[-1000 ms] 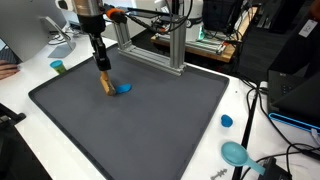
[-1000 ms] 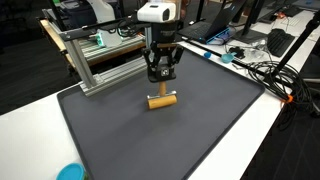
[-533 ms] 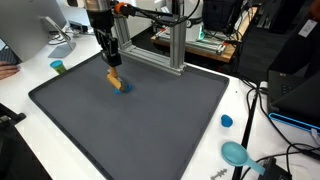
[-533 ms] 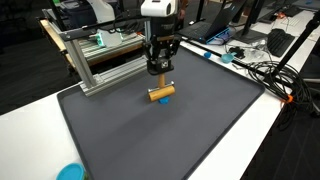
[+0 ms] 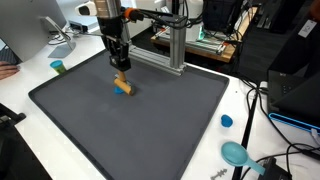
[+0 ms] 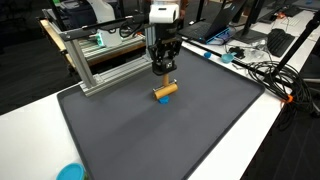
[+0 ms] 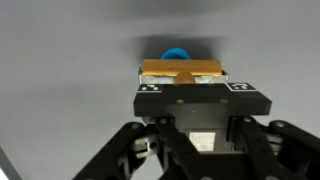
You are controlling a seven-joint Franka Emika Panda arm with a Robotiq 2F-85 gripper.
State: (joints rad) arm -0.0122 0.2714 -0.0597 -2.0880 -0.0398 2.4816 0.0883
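Roller (image 6: 166, 90) held by its upright handle in claw (image 6: 164, 81), barrel roughly horizontal.

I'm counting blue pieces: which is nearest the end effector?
The blue piece on the mat beneath the tan wooden roller that the end effector holds; the small blue cap and the teal round dish lie far off.

Your arm carries a white, rounded wrist segment (image 6: 162, 12) with a matte black gripper (image 6: 164, 72) mounted under it. In the wrist view you see the gripper's black linkage bars (image 7: 120, 150) forming a symmetric frame, and small white patches with dark marks on the fingers (image 7: 152, 90).
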